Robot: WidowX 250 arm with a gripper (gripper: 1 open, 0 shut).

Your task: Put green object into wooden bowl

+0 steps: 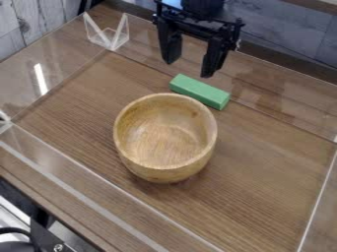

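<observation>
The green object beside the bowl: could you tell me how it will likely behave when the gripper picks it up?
The green object looks like a solid flat block, so probably stiff. Lying flat on the table, it should not roll. Its smooth faces might slip between the open gripper fingers.

A: What is cut off here?
B: The robot arm (198,8) runs out of the top edge, so only its lowest part shows. The surface (263,148) runs off on the right and near sides.
A: And the dark thing in the near left corner?
B: That object (20,239) is cropped; cannot tell what it is.
</observation>
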